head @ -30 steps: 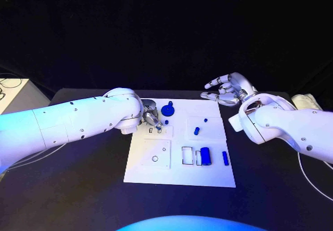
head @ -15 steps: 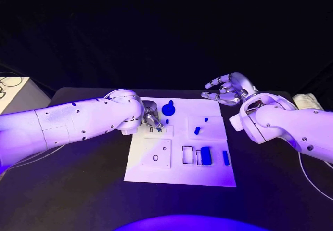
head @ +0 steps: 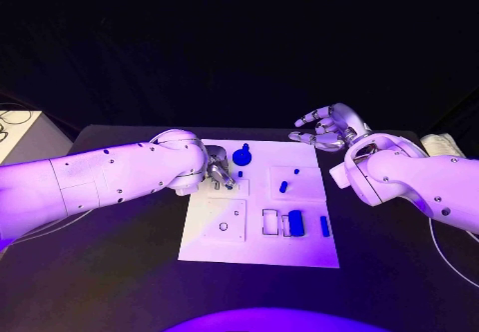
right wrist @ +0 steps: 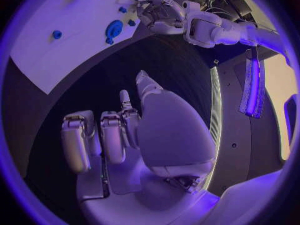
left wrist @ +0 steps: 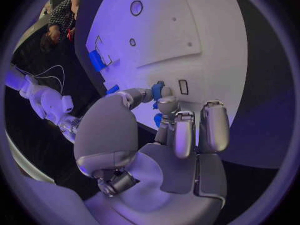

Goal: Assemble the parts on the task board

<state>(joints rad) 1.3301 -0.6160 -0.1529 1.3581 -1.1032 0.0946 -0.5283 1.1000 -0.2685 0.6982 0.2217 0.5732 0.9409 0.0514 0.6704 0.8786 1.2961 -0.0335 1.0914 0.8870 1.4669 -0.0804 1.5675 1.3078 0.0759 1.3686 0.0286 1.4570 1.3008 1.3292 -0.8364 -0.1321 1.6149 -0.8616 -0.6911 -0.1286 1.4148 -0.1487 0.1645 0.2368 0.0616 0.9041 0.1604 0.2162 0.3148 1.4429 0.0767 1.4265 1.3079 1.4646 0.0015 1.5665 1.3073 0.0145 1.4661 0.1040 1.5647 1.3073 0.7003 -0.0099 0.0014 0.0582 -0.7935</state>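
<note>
The white task board (head: 261, 245) lies mid-table. My left hand (head: 218, 173) is low over its upper left area, next to a small rectangular slot (left wrist: 183, 86). Its thumb and a fingertip pinch a small blue part (left wrist: 158, 90). Beside that hand stands a round blue part (head: 241, 157). Two small blue pieces (head: 284, 186) sit on the board's upper right panel. A blue block (head: 295, 223) and a thin blue bar (head: 324, 226) lie lower right. My right hand (head: 327, 129) hovers past the board's far right corner, fingers spread and holding nothing.
A raised square panel with a small hole (head: 223, 226) takes up the board's lower left. A pale object (head: 436, 144) lies at the table's far right edge. Black table (head: 120, 277) surrounds the board.
The left hand has barely shifted over the board's upper left. The right hand stays where it was.
</note>
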